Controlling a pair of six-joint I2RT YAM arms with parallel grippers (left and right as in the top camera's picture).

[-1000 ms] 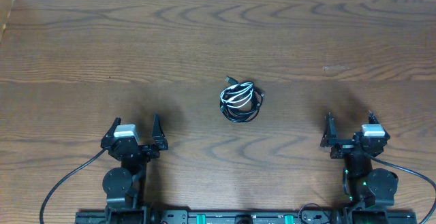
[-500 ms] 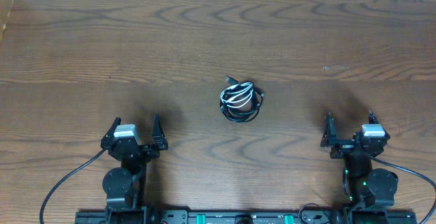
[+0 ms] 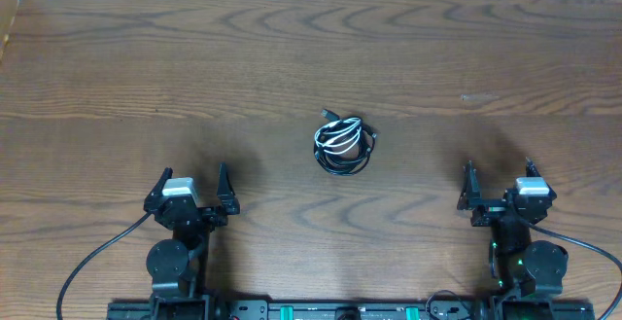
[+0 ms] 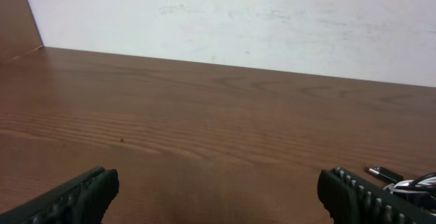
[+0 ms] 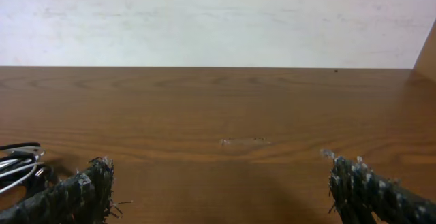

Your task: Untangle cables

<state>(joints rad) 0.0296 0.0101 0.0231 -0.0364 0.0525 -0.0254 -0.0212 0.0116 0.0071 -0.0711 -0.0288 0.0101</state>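
Left fingers (image 4: pixel 75 198): spread wide, gripping nothing, low over the table (image 3: pixel 292 48) at its near left.
Right fingers (image 5: pixel 371 193): also spread wide, nothing between them, at the near right.
Cables (image 3: pixel 342 145): one small tangled coil, black cords and a white one, lying mid-table, well apart from both arms.
Plug (image 3: pixel 329 117): sticks out at the coil's far side.
Wall (image 4: pixel 272 13): white, behind the table's far edge.

cable bundle (image 3: pixel 343 146): 1 | left claw (image 3: pixel 192 172) + right claw (image 3: pixel 499 164): 2 | table (image 3: pixel 117 67): 1
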